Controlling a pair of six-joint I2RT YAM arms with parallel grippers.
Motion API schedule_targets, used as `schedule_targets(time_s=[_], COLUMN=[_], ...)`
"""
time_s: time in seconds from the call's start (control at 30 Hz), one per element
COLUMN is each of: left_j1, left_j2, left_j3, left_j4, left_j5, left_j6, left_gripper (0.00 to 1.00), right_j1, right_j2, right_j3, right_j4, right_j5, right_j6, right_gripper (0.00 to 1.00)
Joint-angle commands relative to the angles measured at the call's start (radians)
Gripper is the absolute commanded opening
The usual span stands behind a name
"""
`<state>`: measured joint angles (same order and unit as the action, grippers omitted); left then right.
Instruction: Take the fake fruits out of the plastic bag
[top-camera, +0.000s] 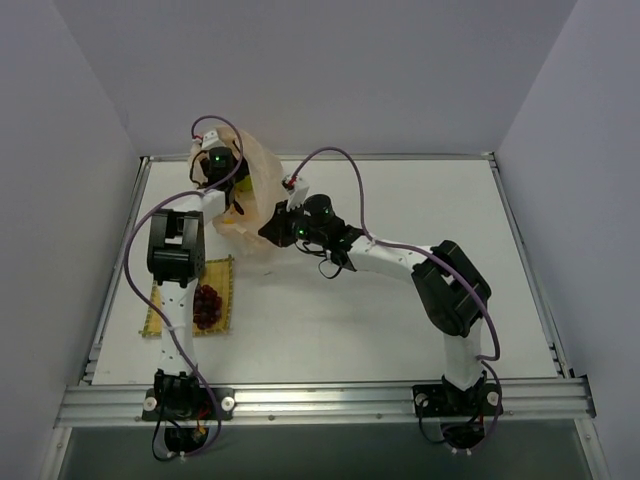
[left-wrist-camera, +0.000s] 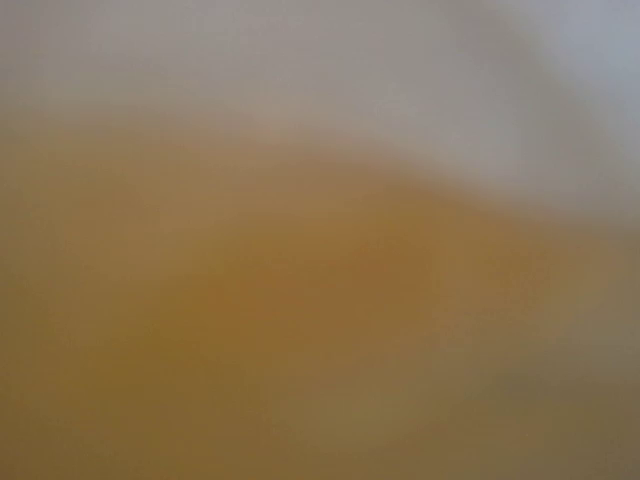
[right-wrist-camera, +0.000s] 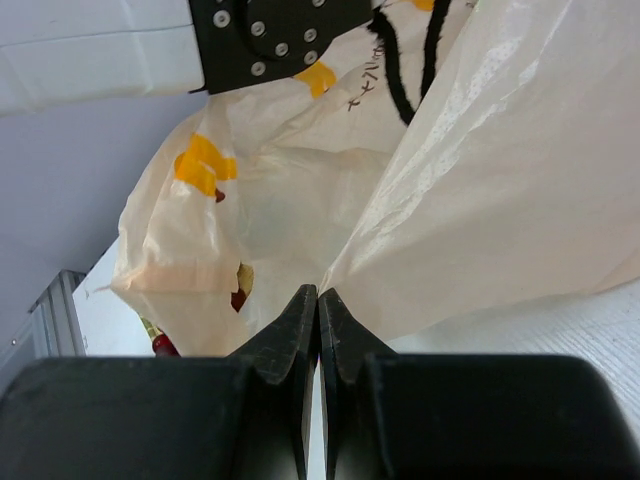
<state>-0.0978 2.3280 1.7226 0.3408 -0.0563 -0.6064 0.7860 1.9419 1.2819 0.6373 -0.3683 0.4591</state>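
Note:
The plastic bag (top-camera: 262, 190) stands bunched up at the back left of the table, pale cream with orange marks (right-wrist-camera: 205, 165). My right gripper (top-camera: 272, 232) is at its near side, its jaws shut on a fold of the bag (right-wrist-camera: 318, 292). My left gripper (top-camera: 232, 195) reaches nearly level into the bag's mouth from the front, and its fingers are hidden by the plastic. Its black wrist plate (right-wrist-camera: 280, 35) shows above the bag. The left wrist view is only a yellow-orange blur. A dark red grape bunch (top-camera: 207, 305) lies on the yellow mat (top-camera: 165, 310). A yellow-green patch (top-camera: 243, 184) shows inside the bag.
The yellow woven mat lies at the near left beside the left arm's base link (top-camera: 176, 250). A raised metal rail (top-camera: 320, 400) runs along the table's front edge. Grey walls close in the back and both sides.

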Motion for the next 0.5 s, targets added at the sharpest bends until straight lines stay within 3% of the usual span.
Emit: schedule_targets(time_s=[0.0,0.1,0.27,0.47], left_j1=[-0.008,-0.006,0.006,0.000], left_j2=[0.040,0.079,0.135,0.153], left_j3=[0.109,0.153,0.209,0.220], left_j4=[-0.039,-0.069,-0.080,-0.065], left_j5=[-0.025,-0.060,-0.068,-0.057], left_j6=[-0.016,-0.023,-0.038,-0.070], left_gripper=[0.94,1.00,0.76,0.58], right_j1=[-0.008,-0.025,-0.056,-0.073], right_j2=[-0.008,-0.008,-0.024,-0.046], right_j3=[-0.015,-0.019,-0.049,-0.070], right_j4=[0.048,0.055,0.088,0.091], right_j5=[-0.067,-0.080,-0.098,-0.093], right_j6=[-0.007,-0.004,0.023,0.021], right_gripper=[0.00,0.00,0.00,0.00])
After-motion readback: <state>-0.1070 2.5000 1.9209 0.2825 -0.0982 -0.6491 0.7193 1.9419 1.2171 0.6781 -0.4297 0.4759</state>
